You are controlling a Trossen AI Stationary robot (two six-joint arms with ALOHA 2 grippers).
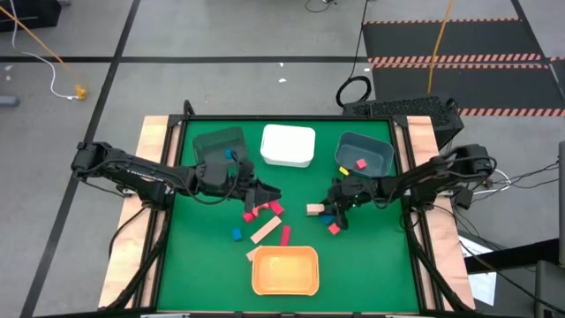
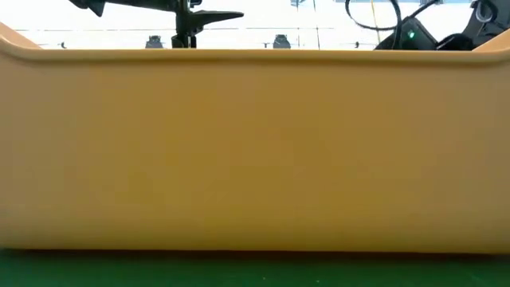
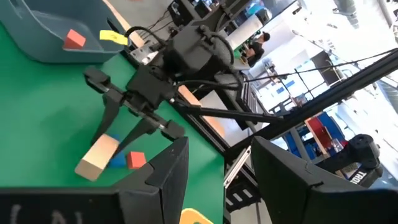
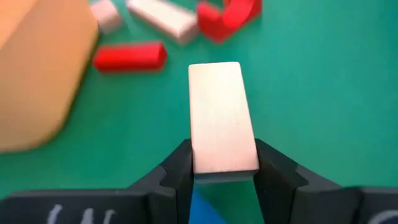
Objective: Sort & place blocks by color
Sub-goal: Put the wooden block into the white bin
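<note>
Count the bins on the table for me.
4. Along the far edge: dark green bin on the left, white bin in the middle, grey-blue bin on the right. Orange bin at the near edge. None looks hidden.

desk [image 1: 203, 265]: green top | bins: orange [image 1: 284, 270], white [image 1: 288, 146], two grey [image 1: 365, 152] [image 1: 218, 141] | floor: yellow cable [image 1: 40, 40]

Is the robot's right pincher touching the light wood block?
Touching. In the right wrist view, both dark fingers of the right gripper press against the sides of the tan block, with no gap showing.
</note>
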